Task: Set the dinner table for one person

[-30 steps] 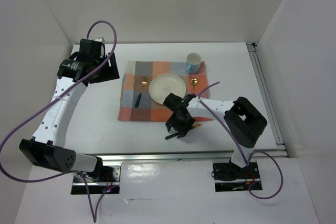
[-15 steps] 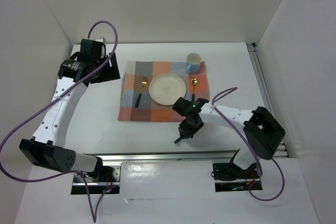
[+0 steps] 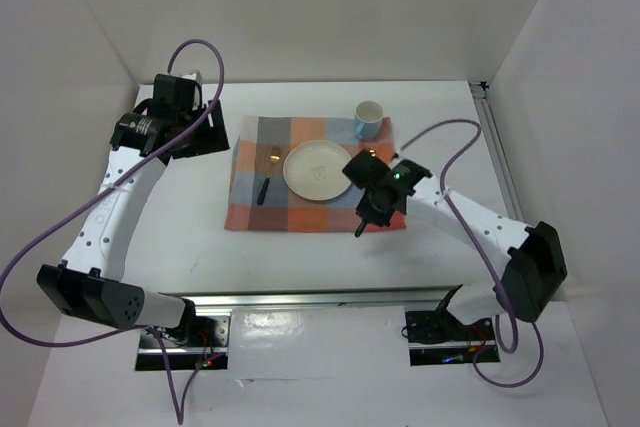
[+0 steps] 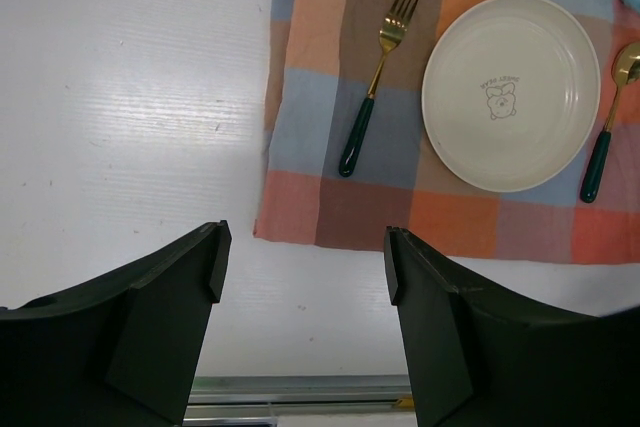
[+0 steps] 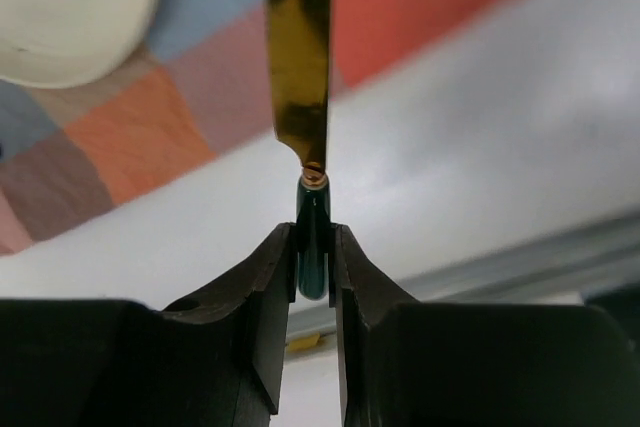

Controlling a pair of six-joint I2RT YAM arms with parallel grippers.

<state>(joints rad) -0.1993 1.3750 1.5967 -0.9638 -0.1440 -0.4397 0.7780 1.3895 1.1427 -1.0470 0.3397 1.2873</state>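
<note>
— What is hard to make out from above?
— The spoon (image 4: 605,137), because the right arm covers it. The left wrist view shows it on the checked cloth (image 4: 310,207), just right of the plate (image 4: 510,92), with the fork (image 4: 375,82) on the left. The cup (image 3: 369,119) is only a blue sliver there.
— And the knife (image 5: 297,57)?
— From above, just a dark handle end. The right wrist view shows its gold blade, and the right gripper (image 5: 313,247) pinches the green handle at the cloth's near edge.
— The left gripper (image 4: 305,257)?
— Fingers wide apart, holding nothing, above the white dinner table (image 4: 130,97) that carries it all.
</note>
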